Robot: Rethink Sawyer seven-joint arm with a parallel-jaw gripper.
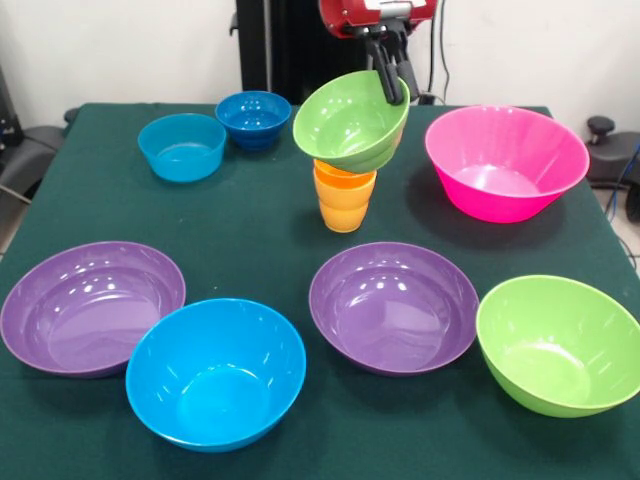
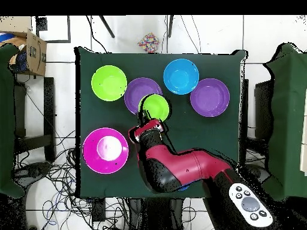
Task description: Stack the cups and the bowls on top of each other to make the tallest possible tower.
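Front view: end effector (image 1: 391, 84) grips tilted sm green bowl (image 1: 350, 120) over cups (image 1: 343, 198).

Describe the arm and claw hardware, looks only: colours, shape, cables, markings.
The arm is glossy red with black joint sections, thick and rounded, bending like an elbow in the overhead view. Its wrist housing is red with a grey metallic band. The claw is black, with slim, straight fingers. The pedestal base carries a white oval panel with dark round buttons. No lettering or arm cabling is legible.
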